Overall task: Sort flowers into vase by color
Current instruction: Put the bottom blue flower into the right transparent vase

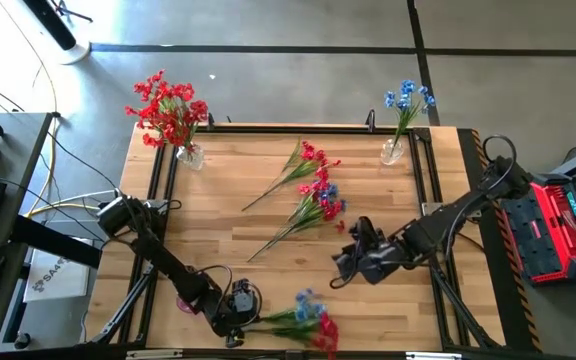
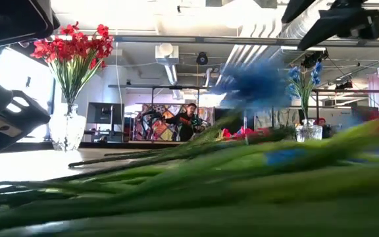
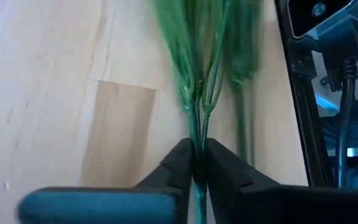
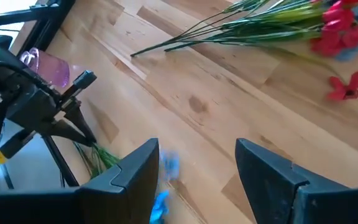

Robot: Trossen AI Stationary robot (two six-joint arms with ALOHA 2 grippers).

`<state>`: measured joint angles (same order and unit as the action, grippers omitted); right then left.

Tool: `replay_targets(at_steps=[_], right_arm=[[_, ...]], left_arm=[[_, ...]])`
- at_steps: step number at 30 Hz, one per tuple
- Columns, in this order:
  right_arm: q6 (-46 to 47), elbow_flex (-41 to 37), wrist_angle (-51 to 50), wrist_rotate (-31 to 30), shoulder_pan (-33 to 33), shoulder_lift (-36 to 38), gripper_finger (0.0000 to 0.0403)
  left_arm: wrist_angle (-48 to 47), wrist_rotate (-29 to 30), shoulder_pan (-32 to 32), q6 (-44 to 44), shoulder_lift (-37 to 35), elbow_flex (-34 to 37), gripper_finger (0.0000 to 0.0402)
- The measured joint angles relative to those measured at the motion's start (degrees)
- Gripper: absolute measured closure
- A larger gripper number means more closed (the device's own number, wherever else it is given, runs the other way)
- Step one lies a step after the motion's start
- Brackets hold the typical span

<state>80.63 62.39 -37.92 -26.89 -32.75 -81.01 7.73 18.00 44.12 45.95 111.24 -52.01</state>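
Note:
A small bunch of red and blue flowers lies on the wooden table near its front edge, stems pointing left. My left gripper is shut on their green stems. A larger pile of flowers lies mid-table. Red flowers stand in a glass vase at the far left. Blue flowers stand in a second vase at the far right. My right gripper hangs open above the table, right of centre, with nothing between its fingers. My left gripper pinches thin green stems between its two fingertips, near the bare end away from the blooms. It comes slanting down from the table's left, roughly in line with the stems. The bunch lies on the table, blooms toward the right.
A small pink cup stands by the left arm near the front edge. One loose red bloom lies beside the middle pile. Black frame rails run along the table's sides. A person is far back in the room.

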Motion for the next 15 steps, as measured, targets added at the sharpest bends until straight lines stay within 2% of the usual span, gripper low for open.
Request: replay_targets(at_steps=[5, 8, 15], right_arm=[[5.3, 0.0, -2.0, -3.2, -3.5, 0.0, 0.0204], [8.2, 0.0, -3.2, -4.8, -5.2, 0.0, 0.0204], [10.8, 0.4, -0.8, -12.5, -8.1, 0.0, 0.0204]], left_arm=[[0.4, 0.6, -0.3, 1.7, -0.2, 0.1, 0.0387], [0.6, 3.2, -0.5, 3.6, -0.8, 0.2, 0.0394], [-1.4, 18.1, -3.4, 8.0, -7.0, 0.4, 0.0397]])
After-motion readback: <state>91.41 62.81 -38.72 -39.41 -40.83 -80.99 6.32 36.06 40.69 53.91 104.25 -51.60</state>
